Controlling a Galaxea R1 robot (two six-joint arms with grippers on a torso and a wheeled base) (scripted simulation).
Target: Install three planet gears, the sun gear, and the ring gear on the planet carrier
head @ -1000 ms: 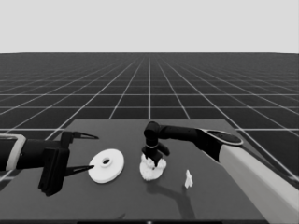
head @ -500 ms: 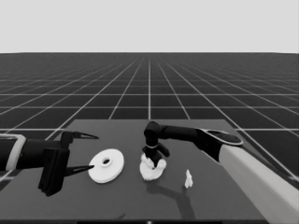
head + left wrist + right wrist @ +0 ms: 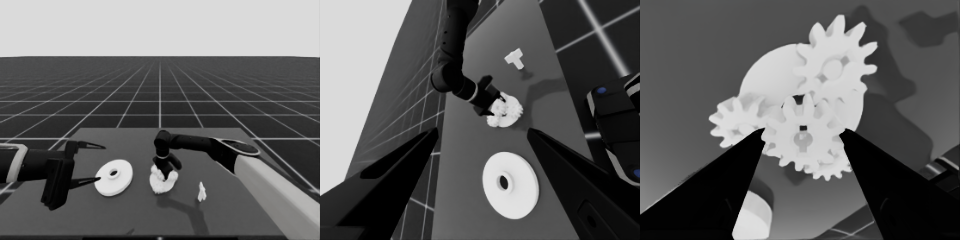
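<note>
Dark surface [image 3: 125, 210] carried the smaller round part [image 3: 765, 80]; right hand [image 3: 802, 135] pinched a flat-lying gear [image 3: 801, 137] directly above it.

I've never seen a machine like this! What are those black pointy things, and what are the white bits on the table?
It's a pretend robot with two arms. One picture looks down across the table; the other two come from cameras on its wrists. The black points are gripper fingers. The right gripper is down at the smaller round part, where little gears sit, one between its fingers. The left gripper waits beside the larger round part. A thin white piece lies alone.
</note>
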